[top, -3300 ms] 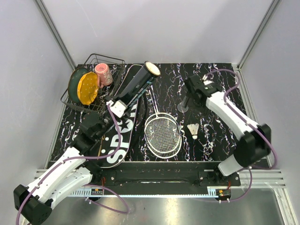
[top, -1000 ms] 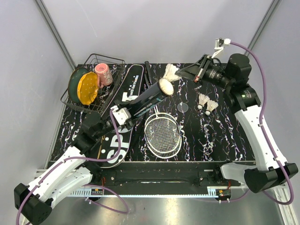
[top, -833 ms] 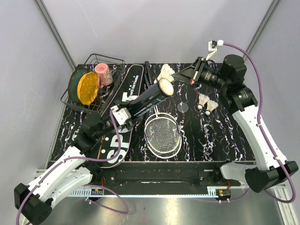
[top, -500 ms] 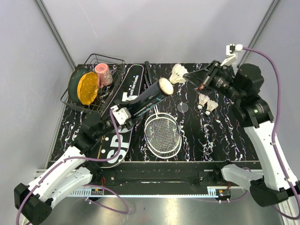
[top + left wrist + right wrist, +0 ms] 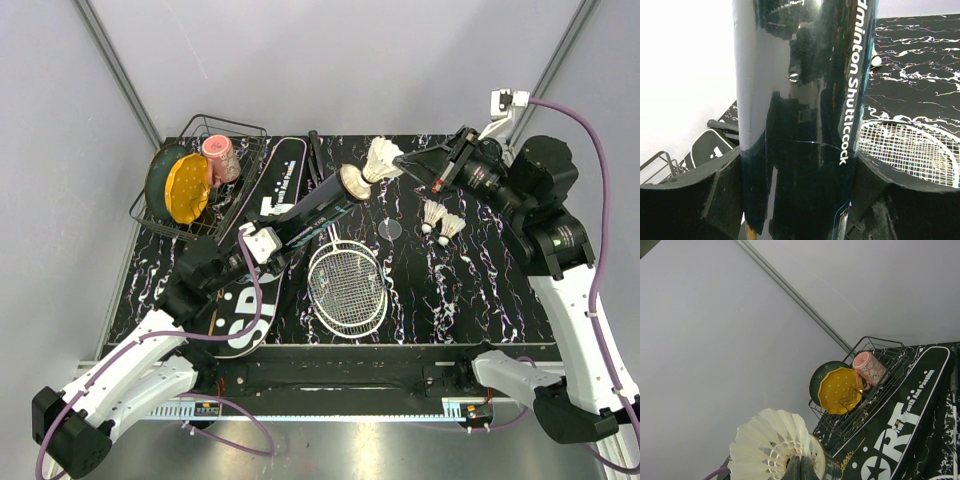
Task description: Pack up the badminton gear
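My left gripper (image 5: 270,234) is shut on the long black tube (image 5: 312,208), lettered "Badminton Shuttlecock" (image 5: 800,125), and holds it tilted up with its open mouth (image 5: 352,182) toward the right. My right gripper (image 5: 402,166) is shut on a white feather shuttlecock (image 5: 380,160) just right of that mouth; in the right wrist view the shuttlecock (image 5: 767,445) hangs from the fingertips (image 5: 796,471). Two more shuttlecocks (image 5: 441,219) lie on the table. The racket (image 5: 347,286) rests beside the black "SPORT" bag (image 5: 250,295).
A wire basket (image 5: 190,130) with yellow and green plates and a pink cup (image 5: 220,157) stands at the back left. A clear round lid (image 5: 390,229) lies on the black marbled table (image 5: 470,290). Grey walls close in the back and both sides.
The right gripper carried the shuttlecock left to the tube's mouth, drew back right, and now holds it just beside the mouth. The left arm has tilted the tube slightly.
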You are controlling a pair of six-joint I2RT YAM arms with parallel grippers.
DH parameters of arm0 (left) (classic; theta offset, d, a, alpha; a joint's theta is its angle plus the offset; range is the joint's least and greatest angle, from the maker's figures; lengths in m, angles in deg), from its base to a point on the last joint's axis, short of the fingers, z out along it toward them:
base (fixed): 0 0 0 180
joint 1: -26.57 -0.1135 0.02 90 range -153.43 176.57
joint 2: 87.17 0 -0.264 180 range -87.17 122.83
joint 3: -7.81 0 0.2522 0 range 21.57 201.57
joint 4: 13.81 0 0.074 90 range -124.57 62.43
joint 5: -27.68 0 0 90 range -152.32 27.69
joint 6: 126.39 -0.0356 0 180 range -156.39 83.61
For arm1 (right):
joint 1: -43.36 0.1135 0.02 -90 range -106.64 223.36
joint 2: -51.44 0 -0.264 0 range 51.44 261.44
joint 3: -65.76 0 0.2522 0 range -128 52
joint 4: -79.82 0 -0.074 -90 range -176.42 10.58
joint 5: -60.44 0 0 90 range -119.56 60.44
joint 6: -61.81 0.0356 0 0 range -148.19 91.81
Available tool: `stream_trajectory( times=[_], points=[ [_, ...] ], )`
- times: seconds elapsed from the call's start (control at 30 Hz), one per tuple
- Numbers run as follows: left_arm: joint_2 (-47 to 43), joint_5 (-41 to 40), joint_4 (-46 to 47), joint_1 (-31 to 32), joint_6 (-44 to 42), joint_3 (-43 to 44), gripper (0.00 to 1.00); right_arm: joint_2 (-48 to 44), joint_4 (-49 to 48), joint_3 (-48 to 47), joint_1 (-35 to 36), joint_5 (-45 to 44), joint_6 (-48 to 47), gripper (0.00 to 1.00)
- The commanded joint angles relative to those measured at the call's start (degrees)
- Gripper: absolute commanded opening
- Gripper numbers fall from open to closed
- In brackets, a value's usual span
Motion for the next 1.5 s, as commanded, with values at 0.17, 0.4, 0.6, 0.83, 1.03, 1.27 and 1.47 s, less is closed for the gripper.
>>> stream_trajectory(
  times=[0.17, 0.4, 0.6, 0.83, 1.03, 1.27, 1.47],
  points=[
    [-0.3, 0.8, 6.0, 0.1, 0.1, 2.1, 0.02, 4.4, -13.4, 7.0, 0.5, 12.9, 9.6, 0.00],
    [-0.8, 0.3, 5.9, 0.1, -0.1, 1.9, 0.02, 5.9, -3.9, 4.8, 1.3, 10.8, 0.5, 0.41],
    [-0.8, 0.6, 5.9, 0.1, -0.1, 2.0, 0.01, 8.9, 0.5, 2.1, 1.2, 17.2, -4.7, 0.59],
    [-0.3, 2.7, 4.8, 0.1, -0.5, 2.5, 0.01, 14.1, 6.4, -2.2, 2.2, 21.1, -9.3, 0.68],
    [0.5, 5.0, 3.7, 0.1, -0.8, 2.9, 0.02, 21.0, 10.3, -6.0, 7.8, 17.8, -11.0, 0.71],
    [1.3, 7.4, 1.8, 0.4, -1.9, 3.8, 0.02, 25.6, 19.4, -10.6, 9.1, 14.1, -16.7, 0.77],
    [0.9, 5.7, 0.8, 0.7, -2.8, 4.1, 0.00, 28.5, 26.4, -12.2, 9.5, 10.0, -20.7, 0.82]
  ],
)
